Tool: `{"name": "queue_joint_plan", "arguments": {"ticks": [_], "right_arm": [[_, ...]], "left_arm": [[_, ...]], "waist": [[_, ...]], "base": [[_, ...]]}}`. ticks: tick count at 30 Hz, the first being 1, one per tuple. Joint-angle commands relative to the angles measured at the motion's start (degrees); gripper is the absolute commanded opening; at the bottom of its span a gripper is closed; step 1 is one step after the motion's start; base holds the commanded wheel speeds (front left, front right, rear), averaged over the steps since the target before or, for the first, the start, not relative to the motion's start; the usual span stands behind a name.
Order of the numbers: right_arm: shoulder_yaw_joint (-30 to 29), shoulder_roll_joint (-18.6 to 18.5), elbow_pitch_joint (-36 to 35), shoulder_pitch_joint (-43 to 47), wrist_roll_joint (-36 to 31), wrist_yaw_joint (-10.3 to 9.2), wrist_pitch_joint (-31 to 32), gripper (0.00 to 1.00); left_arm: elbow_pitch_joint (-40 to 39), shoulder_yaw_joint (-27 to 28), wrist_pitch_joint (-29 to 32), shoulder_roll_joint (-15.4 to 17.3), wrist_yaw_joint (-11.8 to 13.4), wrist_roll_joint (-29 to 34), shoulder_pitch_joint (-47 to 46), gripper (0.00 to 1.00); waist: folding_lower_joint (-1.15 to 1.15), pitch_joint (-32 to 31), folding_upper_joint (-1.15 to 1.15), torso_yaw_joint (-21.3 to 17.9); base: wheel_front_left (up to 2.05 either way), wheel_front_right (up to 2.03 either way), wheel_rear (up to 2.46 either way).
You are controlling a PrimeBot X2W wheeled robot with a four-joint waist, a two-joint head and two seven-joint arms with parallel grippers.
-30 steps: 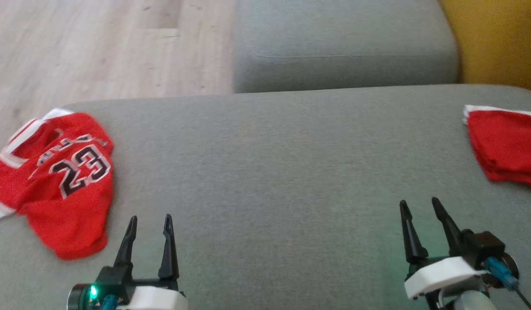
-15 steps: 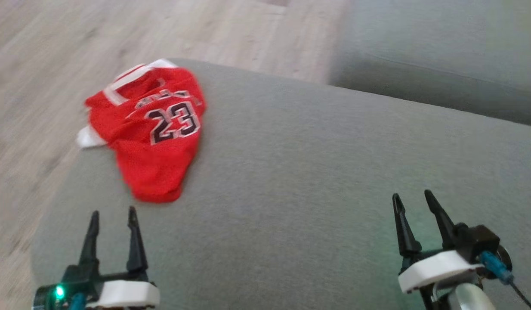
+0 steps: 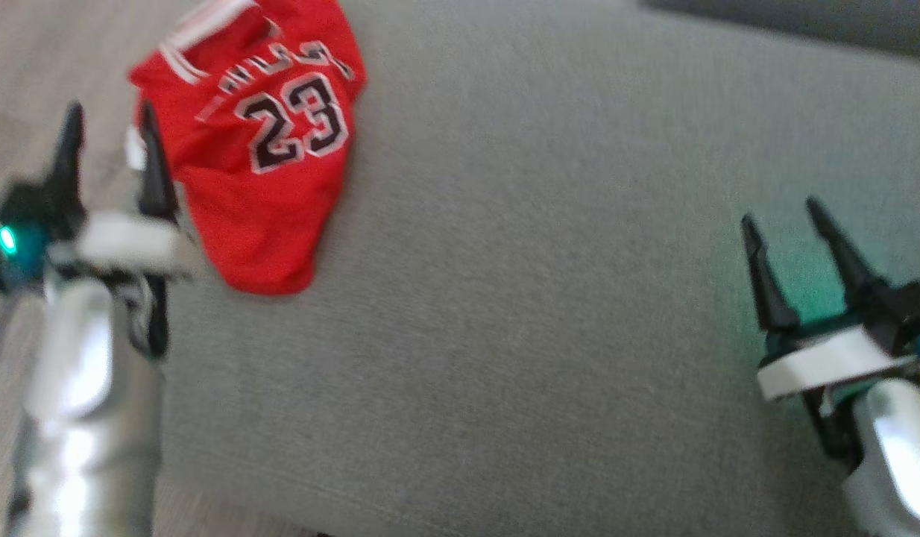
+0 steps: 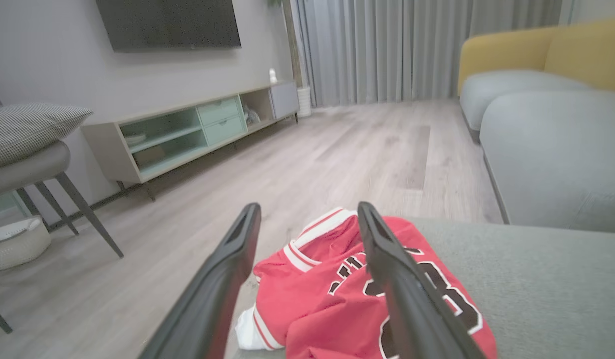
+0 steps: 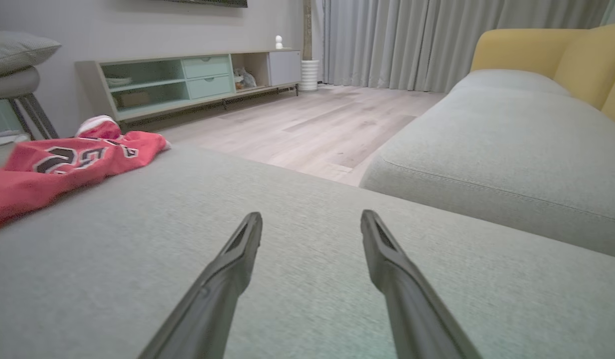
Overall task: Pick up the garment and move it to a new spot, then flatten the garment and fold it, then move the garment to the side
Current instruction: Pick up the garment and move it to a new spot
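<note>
The garment (image 3: 259, 142) is a red jersey with white trim and a black 23, lying crumpled near the left end of the grey sofa seat (image 3: 542, 261). My left gripper (image 3: 108, 123) stands open just left of it, above the jersey's white edge, nothing between its fingers. In the left wrist view the garment (image 4: 332, 294) lies under and beyond that gripper (image 4: 307, 212). My right gripper (image 3: 779, 207) is open over bare cushion far to the right, and its wrist view has the garment (image 5: 63, 164) at the far left with the gripper (image 5: 311, 219) empty.
The sofa seat's left edge drops to a wooden floor (image 4: 337, 149). A second grey cushion (image 5: 497, 149) with a yellow backrest (image 5: 551, 50) lies beyond. A low TV cabinet (image 4: 188, 129) and a chair (image 4: 33, 164) stand across the room.
The head camera has swung left and down, so the garment now sits higher in view. My left arm has reached forward, up beside the jersey. Both grippers stay open.
</note>
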Motion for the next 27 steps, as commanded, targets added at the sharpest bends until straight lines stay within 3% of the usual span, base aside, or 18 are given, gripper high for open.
{"name": "queue_joint_plan", "arguments": {"ticks": [1, 8, 12, 13, 14, 21, 27], "right_arm": [[1.6, -1.59, -2.01, -0.95, -0.64, 0.39, -0.78, 1.0], [2.32, -4.91, -3.75, -5.51, -0.52, 0.39, -0.78, 1.0], [1.94, -4.86, -4.21, -6.63, -0.55, 0.39, -0.78, 1.0], [1.7, -4.66, -4.22, -6.74, -0.59, 0.39, -0.78, 1.0], [1.52, -4.44, -4.2, -6.77, -0.63, 0.39, -0.78, 1.0], [1.68, -1.54, -3.78, -6.8, -0.71, 0.39, -0.78, 1.0], [2.34, 2.23, -2.71, -6.12, -0.5, 0.39, -0.78, 1.0]], "left_arm": [[1.08, 2.6, 1.82, 2.87, -0.27, -0.77, -4.4, 1.0], [19.88, 3.88, 13.52, 7.16, -2.07, -4.05, -17.38, 1.0], [26.78, 4.24, 15.87, 8.36, -2.09, -4.92, -19.62, 1.0], [28.19, 4.21, 16.23, 8.34, -2.38, -5.26, -19.77, 0.92], [29.2, 3.97, 16.23, 8.31, -2.79, -5.51, -19.92, 0.0], [28.78, 1.65, 6.39, 10.86, -3.98, -4.97, -20.22, 0.0], [23.56, -1.62, -1.2, 13.73, -4.24, -3.22, -22.14, 0.0]], "waist": [[-0.03, 8.87, 0.0, -5.22], [-0.03, 16.04, 0.0, -10.2], [-0.03, 18.14, 0.0, -12.14], [-0.03, 18.37, 0.0, -12.48], [-0.03, 18.48, 0.0, -12.72], [-0.03, 15.91, 0.0, -14.6], [-0.03, 8.48, 0.0, -17.93]], "base": [[0.0, 0.0, 0.0], [0.0, 0.0, 0.0], [0.0, 0.0, 0.0], [0.0, 0.0, 0.0], [0.0, 0.0, 0.0], [0.0, 0.0, 0.0], [0.0, 0.0, 0.0]]}}
